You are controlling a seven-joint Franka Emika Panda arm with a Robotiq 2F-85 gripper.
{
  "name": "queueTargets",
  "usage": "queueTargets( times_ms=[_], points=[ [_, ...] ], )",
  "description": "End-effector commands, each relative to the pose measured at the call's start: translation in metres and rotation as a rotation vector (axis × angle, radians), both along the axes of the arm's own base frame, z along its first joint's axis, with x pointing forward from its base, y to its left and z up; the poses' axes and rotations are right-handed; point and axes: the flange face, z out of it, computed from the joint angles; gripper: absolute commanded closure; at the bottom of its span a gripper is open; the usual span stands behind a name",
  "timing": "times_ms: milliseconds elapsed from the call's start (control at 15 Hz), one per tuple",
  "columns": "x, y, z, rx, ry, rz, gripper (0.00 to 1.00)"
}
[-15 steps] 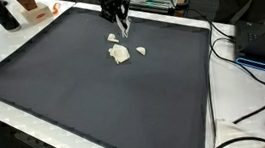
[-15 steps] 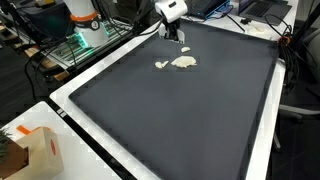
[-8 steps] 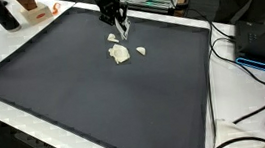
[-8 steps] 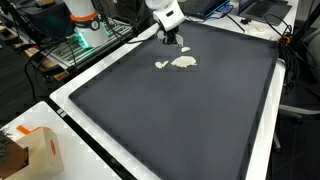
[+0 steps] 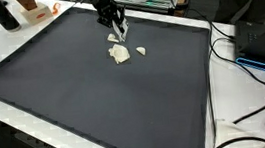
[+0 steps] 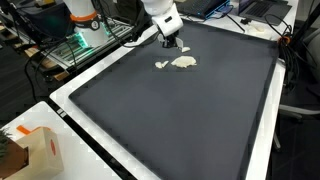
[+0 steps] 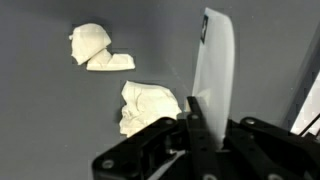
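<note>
Three crumpled bits, big lump point(image 5: 119, 53) & two small lumps point(image 5: 141, 51), lie on dark mat point(image 5: 86, 104), just mat-centre side of gripper point(image 5: 118, 29). Fingers clamped on thin white strip point(image 7: 216, 70), long axis in line w/ fingers, big lump beside it.

Arm point(image 6: 152, 8) enters from the far side in both exterior views, reaching forward and down. Wrist point(image 6: 166, 24) is angled, so the claw point(image 6: 172, 41) points downward with a slight tilt, not plumb. Claw point(image 5: 118, 27) is carried low, fingertips lowermost. In the wrist view the claw body fills the lower edge. Fingers point(image 7: 199, 118) extend up the frame, drawn close together, with no open gap visible between them.
</note>
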Motion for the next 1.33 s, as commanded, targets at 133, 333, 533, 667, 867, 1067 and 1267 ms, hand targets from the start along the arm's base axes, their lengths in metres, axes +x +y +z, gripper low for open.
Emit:
queueTargets(
  times_ms=[133, 333, 533, 667, 867, 1067, 1267],
  points=[
    [0.002, -0.006, -0.008, -0.009, 0.012, -0.024, 0.99],
    [0.002, -0.007, -0.010, -0.016, 0.017, -0.033, 0.99],
    [0.001, -0.008, -0.010, -0.029, 0.016, -0.045, 0.99],
    [0.001, -0.008, -0.008, -0.059, 0.003, -0.051, 0.99],
    [0.002, -0.006, -0.003, -0.113, -0.019, -0.058, 0.99],
    [0.001, -0.002, 0.001, -0.186, -0.033, -0.055, 0.99],
    [-0.001, 0.007, 0.007, -0.261, -0.042, -0.055, 0.99]
  ],
)
